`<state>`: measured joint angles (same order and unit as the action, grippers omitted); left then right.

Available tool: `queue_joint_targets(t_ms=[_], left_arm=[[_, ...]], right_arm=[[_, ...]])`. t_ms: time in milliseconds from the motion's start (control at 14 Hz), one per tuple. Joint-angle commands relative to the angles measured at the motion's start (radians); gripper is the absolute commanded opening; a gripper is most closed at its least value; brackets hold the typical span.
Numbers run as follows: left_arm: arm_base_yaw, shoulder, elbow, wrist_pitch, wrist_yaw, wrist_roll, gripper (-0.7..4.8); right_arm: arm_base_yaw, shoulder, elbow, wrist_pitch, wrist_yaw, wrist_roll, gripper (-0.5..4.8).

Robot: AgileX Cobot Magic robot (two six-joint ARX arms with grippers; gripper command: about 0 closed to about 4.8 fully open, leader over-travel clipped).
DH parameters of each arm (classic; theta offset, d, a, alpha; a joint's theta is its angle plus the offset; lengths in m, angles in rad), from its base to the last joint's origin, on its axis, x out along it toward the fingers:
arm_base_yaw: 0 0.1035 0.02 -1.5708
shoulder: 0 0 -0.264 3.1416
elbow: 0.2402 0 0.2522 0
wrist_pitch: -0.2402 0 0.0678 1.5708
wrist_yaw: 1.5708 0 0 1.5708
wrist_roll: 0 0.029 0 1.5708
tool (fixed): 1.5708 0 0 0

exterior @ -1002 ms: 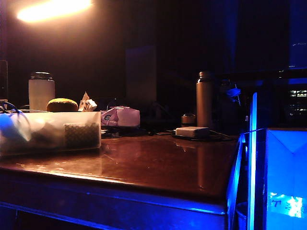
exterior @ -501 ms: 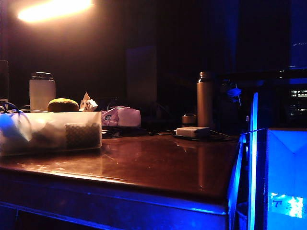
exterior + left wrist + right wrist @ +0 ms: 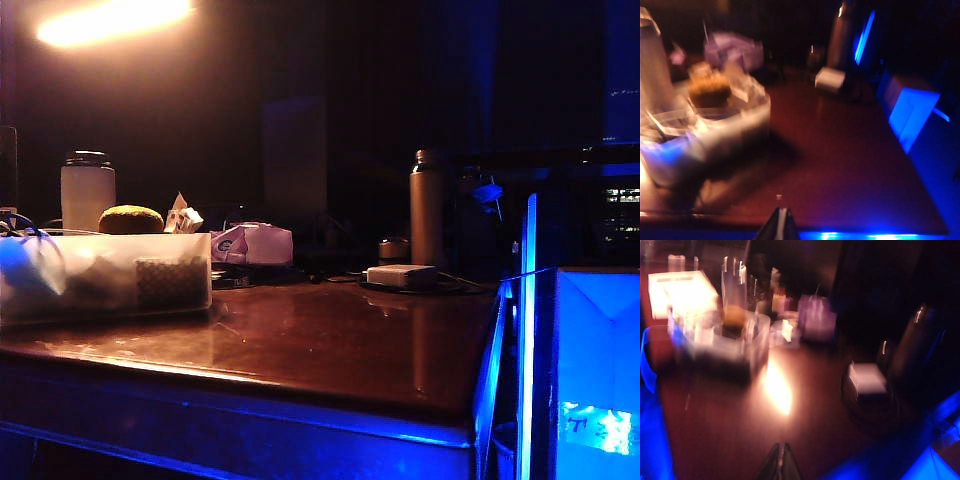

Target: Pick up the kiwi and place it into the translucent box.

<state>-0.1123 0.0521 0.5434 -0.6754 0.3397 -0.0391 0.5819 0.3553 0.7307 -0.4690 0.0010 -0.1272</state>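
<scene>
The brown fuzzy kiwi [image 3: 131,219] rests in the translucent box [image 3: 105,276] at the left of the table, its top showing above the rim. Both wrist views are blurred. In the left wrist view the kiwi [image 3: 710,90] lies in the box [image 3: 737,125], well away from my left gripper [image 3: 781,211], which is shut and empty near the table's front edge. In the right wrist view the kiwi [image 3: 734,316] and the box [image 3: 725,347] are far from my right gripper [image 3: 781,446], also shut and empty. Neither gripper shows in the exterior view.
A white jar [image 3: 87,190] stands behind the box. A white-and-pink packet [image 3: 252,243], a metal flask [image 3: 427,207] and a small flat white box [image 3: 401,275] sit at the back. A glowing blue box [image 3: 595,370] stands beside the table's right edge.
</scene>
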Motion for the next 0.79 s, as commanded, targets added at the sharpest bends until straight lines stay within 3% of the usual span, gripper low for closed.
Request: queue_joint_targets(t_ms=[72,286,501,787], left_arm=[[0.001,-0.003,-0.116,0.195,-0.019,-0.019,-0.05],[0.001,-0.003,-0.241,0.303,-0.091,-0.022,-0.05],[0.001,-0.002,-0.307,0.350,-0.189,-0.026,-0.05],[0.001,-0.003,-0.410,0.422,-0.178,-0.020,-0.05]], right_arm=[[-0.001,-0.192,-0.301,0.212,0.004,0.009,-0.01],[-0.002,-0.329,-0.539,0.271,0.093,0.096,-0.01],[-0.002,-0.353,-0.612,0.271,0.153,0.142,-0.01],[-0.002,-0.353,-0.660,0.256,0.162,0.144,-0.01]])
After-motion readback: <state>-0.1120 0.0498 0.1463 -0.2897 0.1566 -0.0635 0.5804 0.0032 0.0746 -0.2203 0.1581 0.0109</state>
